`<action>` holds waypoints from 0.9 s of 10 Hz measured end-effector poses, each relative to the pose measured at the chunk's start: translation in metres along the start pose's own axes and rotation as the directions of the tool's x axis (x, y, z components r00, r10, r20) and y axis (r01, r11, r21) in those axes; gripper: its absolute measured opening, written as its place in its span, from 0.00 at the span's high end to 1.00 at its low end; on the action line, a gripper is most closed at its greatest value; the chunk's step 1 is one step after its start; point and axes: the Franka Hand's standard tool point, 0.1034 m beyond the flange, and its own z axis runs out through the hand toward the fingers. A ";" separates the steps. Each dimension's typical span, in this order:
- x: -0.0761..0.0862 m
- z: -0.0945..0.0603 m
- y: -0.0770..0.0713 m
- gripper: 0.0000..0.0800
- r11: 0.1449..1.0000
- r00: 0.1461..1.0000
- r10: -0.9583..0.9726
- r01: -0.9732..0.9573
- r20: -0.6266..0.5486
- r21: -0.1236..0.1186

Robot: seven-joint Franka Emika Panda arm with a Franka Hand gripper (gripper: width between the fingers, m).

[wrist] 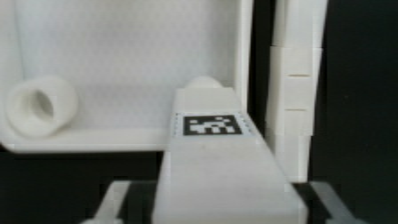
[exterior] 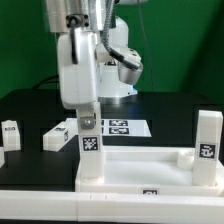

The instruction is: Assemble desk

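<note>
The white tabletop (exterior: 150, 165) lies tray-side up at the front of the black table. One white leg (exterior: 207, 145) stands upright at the tabletop's corner on the exterior view's right. My gripper (exterior: 86, 105) is shut on another tagged white leg (exterior: 89, 145) and holds it upright at the tabletop's corner on the exterior view's left. In the wrist view this leg (wrist: 217, 150) runs out from between my fingers (wrist: 128, 205) over the tabletop's floor (wrist: 125, 50). A round socket (wrist: 39, 105) lies beside it. Whether the leg's end is seated is hidden.
Two loose white legs lie on the table at the exterior view's left, one (exterior: 10, 133) near the edge and one (exterior: 60, 134) closer to the gripper. The marker board (exterior: 120, 127) lies behind the tabletop. The tabletop's raised rim (wrist: 299, 80) runs beside the held leg.
</note>
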 end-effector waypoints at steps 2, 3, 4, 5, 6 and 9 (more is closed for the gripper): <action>-0.007 0.001 -0.001 0.64 0.994 0.993 0.113 -0.113 0.015 0.007; -0.009 0.001 -0.002 0.64 0.988 0.988 0.155 -0.156 0.021 0.010; -0.012 0.001 -0.003 0.50 0.977 0.977 0.211 -0.211 0.033 0.011; -0.012 0.001 -0.002 0.50 0.982 0.982 0.188 -0.188 0.034 0.011; -0.011 0.001 -0.003 0.33 0.993 0.992 0.119 -0.120 0.034 0.013; -0.007 0.000 -0.004 0.20 0.995 0.995 -0.098 0.097 0.028 0.025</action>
